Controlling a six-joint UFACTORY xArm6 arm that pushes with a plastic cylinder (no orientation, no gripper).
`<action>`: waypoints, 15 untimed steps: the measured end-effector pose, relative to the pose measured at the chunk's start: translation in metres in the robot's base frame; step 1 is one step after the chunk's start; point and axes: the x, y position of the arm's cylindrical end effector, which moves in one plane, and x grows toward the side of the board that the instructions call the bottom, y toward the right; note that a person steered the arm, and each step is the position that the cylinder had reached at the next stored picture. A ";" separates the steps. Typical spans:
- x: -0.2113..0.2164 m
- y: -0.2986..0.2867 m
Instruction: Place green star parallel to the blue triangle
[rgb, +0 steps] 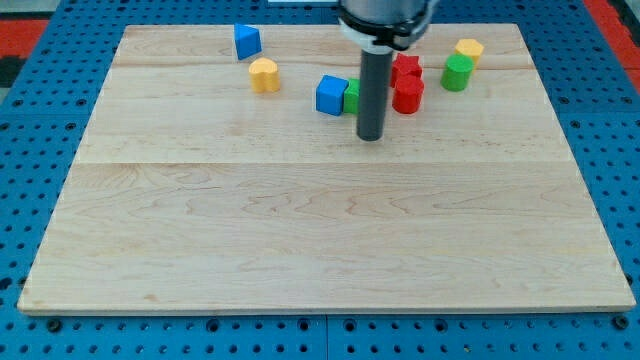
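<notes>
While my tip (371, 137) rests on the wooden board (300, 230), blue pegboard (40, 150) surrounds it

My tip (371, 137) just below green star (352, 96), blue cube (331, 95) beside, blue triangle (247, 41) top left

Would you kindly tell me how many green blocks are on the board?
2. One green block sits between the blue cube and my rod, partly hidden by it, above my tip. A green cylinder stands at the view's upper right, beside the yellow block.
</notes>
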 end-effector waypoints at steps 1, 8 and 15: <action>-0.009 0.013; -0.138 -0.054; -0.150 -0.066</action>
